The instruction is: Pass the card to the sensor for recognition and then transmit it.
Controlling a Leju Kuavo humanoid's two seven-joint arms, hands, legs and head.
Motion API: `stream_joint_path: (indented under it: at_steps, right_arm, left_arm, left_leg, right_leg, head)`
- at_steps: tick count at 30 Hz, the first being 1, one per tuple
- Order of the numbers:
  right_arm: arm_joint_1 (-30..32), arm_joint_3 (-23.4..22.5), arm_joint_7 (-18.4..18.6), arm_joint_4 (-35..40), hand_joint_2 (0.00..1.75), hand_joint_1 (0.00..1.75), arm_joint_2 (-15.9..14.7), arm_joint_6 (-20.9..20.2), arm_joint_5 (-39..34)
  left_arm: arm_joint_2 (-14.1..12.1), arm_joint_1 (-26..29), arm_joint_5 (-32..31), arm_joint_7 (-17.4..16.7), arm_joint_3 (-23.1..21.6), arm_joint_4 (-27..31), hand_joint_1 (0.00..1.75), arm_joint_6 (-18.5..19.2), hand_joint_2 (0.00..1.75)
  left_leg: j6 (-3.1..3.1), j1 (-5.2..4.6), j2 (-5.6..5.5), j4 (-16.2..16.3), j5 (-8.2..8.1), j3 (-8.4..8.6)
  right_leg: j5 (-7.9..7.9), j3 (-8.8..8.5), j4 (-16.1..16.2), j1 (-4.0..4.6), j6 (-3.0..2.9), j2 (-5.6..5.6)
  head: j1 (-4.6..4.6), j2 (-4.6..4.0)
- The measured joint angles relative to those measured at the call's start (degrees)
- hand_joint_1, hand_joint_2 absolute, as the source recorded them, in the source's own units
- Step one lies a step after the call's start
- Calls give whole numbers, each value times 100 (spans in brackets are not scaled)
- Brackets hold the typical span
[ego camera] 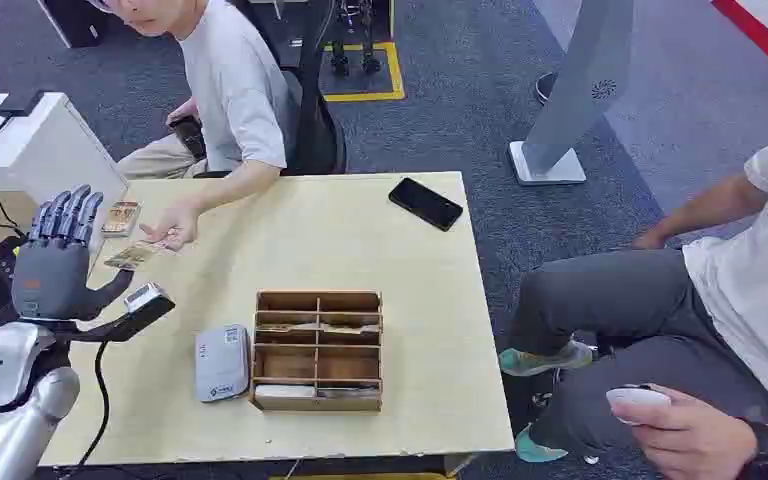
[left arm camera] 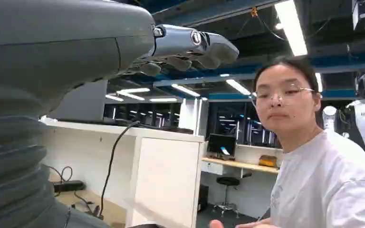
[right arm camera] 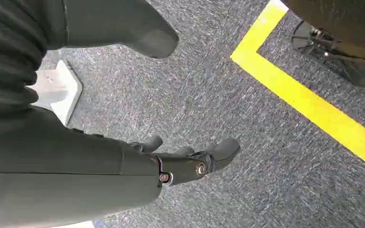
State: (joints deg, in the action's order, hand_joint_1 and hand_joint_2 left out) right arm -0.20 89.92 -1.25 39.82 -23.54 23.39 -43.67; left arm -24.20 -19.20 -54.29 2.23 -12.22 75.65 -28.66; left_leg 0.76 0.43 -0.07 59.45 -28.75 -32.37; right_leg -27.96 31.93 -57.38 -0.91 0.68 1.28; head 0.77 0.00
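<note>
Around one wooden organizer (ego camera: 318,350): one grey sensor (ego camera: 222,362), one black phone (ego camera: 425,203), one card pile, one hand-held card, two people (ego camera: 222,85).

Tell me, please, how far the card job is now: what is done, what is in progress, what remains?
Nothing looks done yet. The left hand is raised, open and empty at the table's left edge. A person's hand is holding a card out to it; another card lies behind. The right hand hangs over the carpet. Still left: take the card, show it to the grey reader, pass it on.
</note>
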Motion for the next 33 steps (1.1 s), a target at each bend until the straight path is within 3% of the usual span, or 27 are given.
stream_joint_path:
  at_steps: [10,11,14,15,33]
  right_arm:
    - [-8,0,-4,-35,175,0,4,-2,26]
    - [-9,0,-7,-41,175,0,9,-4,26]
    - [-13,0,-26,-77,175,0,20,-39,28]
    - [-13,0,-42,-92,175,0,26,-55,35]
    - [-24,0,-72,-205,175,0,79,-85,4]
  left_arm:
    - [-15,-2,-129,-18,0,-2,0,-55,175]
    - [-15,-2,-129,-18,0,-2,12,-55,175]
    - [-15,-1,-168,-15,-2,-24,12,-55,175]
    - [-31,-1,-175,-11,-2,-39,175,-55,175]
    - [-98,3,85,-33,-2,-66,175,105,175]
  left_leg:
    - [0,0,0,0,0,0]
    - [0,0,0,0,0,0]
    - [0,0,0,0,0,0]
    - [0,0,0,0,0,0]
    - [0,0,0,0,0,-1]
  right_leg:
    - [0,0,0,0,0,0]
    - [0,0,0,0,0,0]
    - [0,0,0,0,0,0]
    - [0,0,0,0,0,0]
    - [0,1,0,0,0,1]
  head:
    - [2,0]
    - [0,0]
    - [0,0]
    - [0,0]
    - [0,0]
